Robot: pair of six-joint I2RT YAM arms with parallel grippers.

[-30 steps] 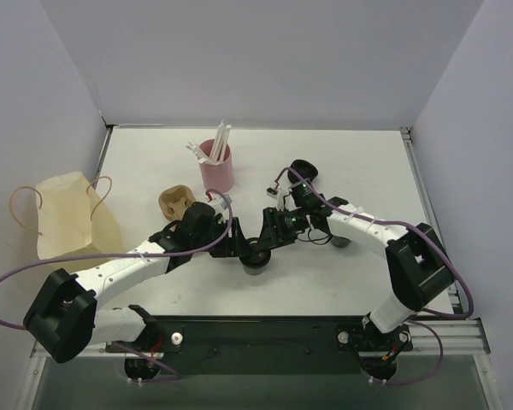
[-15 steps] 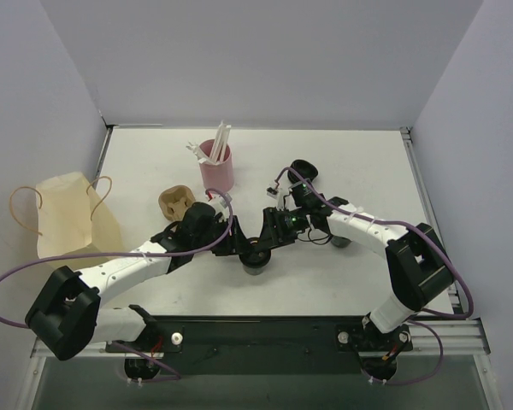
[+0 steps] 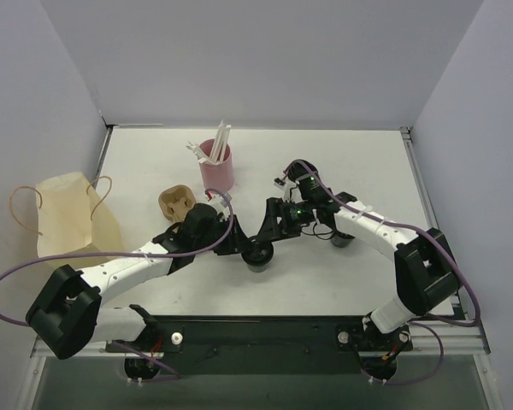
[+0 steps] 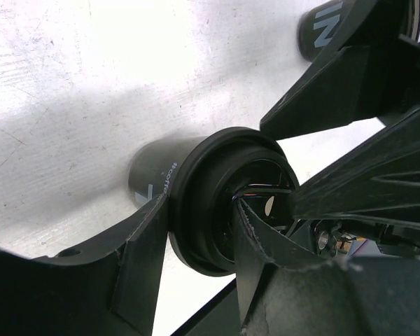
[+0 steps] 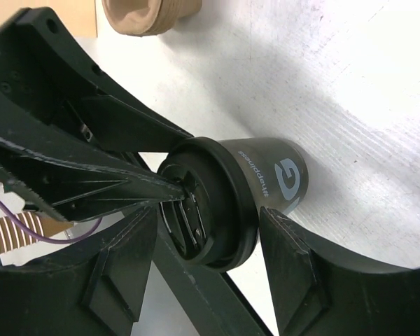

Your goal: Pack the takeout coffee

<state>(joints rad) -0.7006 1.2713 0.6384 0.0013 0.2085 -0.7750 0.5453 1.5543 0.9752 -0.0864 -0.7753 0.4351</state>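
A black takeout coffee cup (image 3: 258,254) with a black lid stands on the white table between both arms. My left gripper (image 4: 199,210) is shut on its lid (image 4: 210,182): one finger presses the rim from outside, and the other lies in the lid's top recess. My right gripper (image 5: 208,231) is open around the same cup (image 5: 269,175), with a gap showing beside each finger. In the top view, the left gripper (image 3: 242,248) and right gripper (image 3: 270,225) meet over the cup. The paper bag (image 3: 68,218) stands at far left.
A cardboard cup carrier (image 3: 176,202) lies left of the cup, also visible in the right wrist view (image 5: 150,14). A pink holder with white sticks (image 3: 216,166) stands behind. A second black cup (image 3: 340,240) sits under the right arm, and a black lid-like piece (image 3: 301,167) lies farther back.
My right gripper has opened off the cup and drawn back slightly to the upper right. My left gripper has closed onto the lid. The cup has barely moved.
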